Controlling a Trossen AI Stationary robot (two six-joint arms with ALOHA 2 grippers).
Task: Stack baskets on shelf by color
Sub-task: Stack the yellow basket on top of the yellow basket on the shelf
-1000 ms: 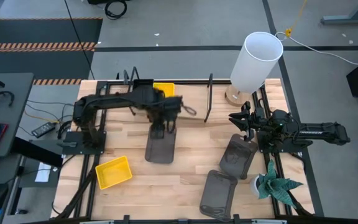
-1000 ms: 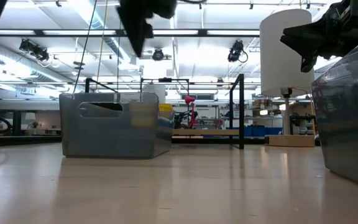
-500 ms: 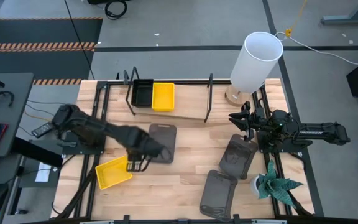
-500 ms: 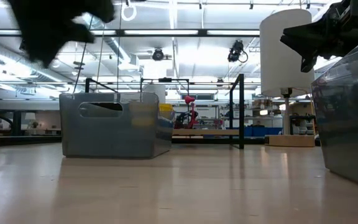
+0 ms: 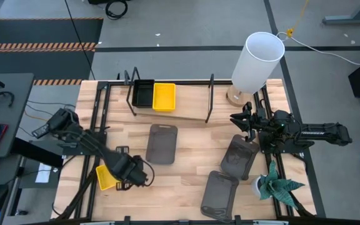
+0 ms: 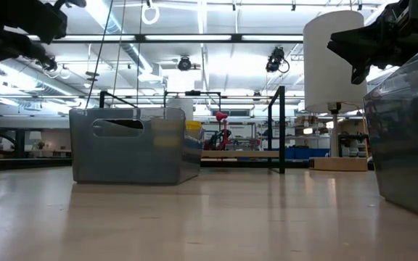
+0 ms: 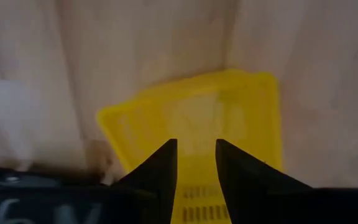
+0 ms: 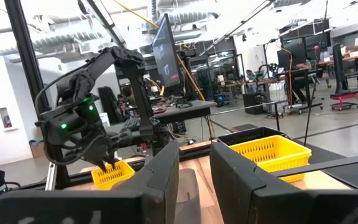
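A yellow basket (image 5: 107, 178) lies flat on the table near its left near corner; in the left wrist view the same yellow basket (image 7: 194, 118) fills the middle. My left gripper (image 5: 135, 176) hangs open above its right part, fingers (image 7: 166, 163) pointing down, not touching it. On the shelf (image 5: 186, 106) at the far edge sit a black basket (image 5: 144, 94) and a yellow one (image 5: 164, 97) side by side. Three dark grey baskets (image 5: 161, 144), (image 5: 239, 156), (image 5: 219, 194) lie on the table. My right gripper (image 5: 235, 120) waits open at the right side.
A tall white lamp shade (image 5: 258, 62) stands at the far right corner, and a small potted plant (image 5: 277, 187) at the near right. Black wire end frames (image 5: 210, 97) rise at the shelf's ends. Bare wood shows between the middle grey basket and the right ones.
My left arm has swung fast from in front of the shelf, over the middle dark grey basket, toward the table's near left, and now hangs over the yellow basket there. No basket has moved. My right arm has kept still.
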